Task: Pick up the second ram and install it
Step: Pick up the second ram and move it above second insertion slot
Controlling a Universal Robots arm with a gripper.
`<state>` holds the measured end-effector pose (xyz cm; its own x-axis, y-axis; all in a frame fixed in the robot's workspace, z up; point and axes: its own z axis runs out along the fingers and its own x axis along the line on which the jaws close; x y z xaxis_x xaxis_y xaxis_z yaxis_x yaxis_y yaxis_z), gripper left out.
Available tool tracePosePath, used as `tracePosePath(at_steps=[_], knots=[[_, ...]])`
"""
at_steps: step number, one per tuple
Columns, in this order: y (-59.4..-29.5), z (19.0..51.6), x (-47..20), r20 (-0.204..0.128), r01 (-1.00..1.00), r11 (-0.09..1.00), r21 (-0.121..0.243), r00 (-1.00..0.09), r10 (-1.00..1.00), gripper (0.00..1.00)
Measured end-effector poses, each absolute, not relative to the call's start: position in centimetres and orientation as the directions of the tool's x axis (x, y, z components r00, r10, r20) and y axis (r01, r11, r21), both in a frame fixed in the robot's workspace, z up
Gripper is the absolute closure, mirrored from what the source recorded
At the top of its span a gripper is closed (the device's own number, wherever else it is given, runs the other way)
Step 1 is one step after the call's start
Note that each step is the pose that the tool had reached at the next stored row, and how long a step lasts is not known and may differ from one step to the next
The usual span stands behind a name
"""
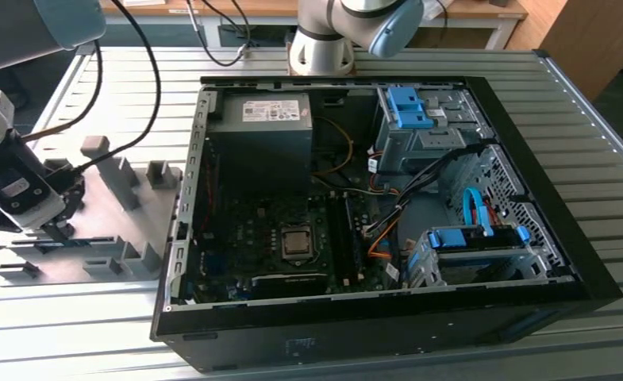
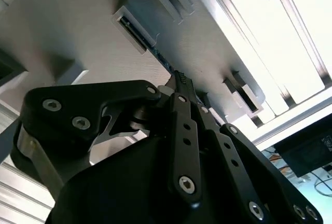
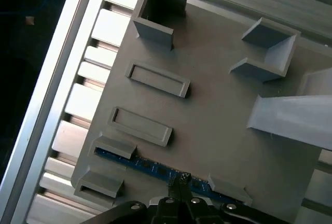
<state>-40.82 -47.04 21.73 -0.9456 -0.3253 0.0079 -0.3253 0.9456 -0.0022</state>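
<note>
First wrist view, jaws pinch 2nd ram (image 3: 148, 166) edge, blocks (image 3: 115, 147) flanking

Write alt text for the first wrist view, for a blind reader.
The gripper is shut on the second ram, a blue-green stick held on edge by grey holder blocks on a grey plate with other empty slots.

The tabletop (image 1: 576, 143) is pale metal with long ridges, and it shines in the light. The holder tray (image 3: 218, 110) is grey plastic, dull and smooth. The gripper (image 2: 180, 80) looks like black metal, a bit glossy, with shiny screws. The second ram (image 3: 148, 165) is a blue board with small dark chips. The computer case (image 1: 396, 337) is dull black outside and bare grey metal inside, with bright blue plastic clips (image 1: 406, 103).
</note>
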Motion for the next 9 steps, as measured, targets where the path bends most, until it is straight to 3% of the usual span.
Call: tracePosePath(at_steps=[9], knots=[[-47.04,21.72,-40.82,0.008,-0.397,0.918,-0.002,-0.918,-0.397,0.9]])
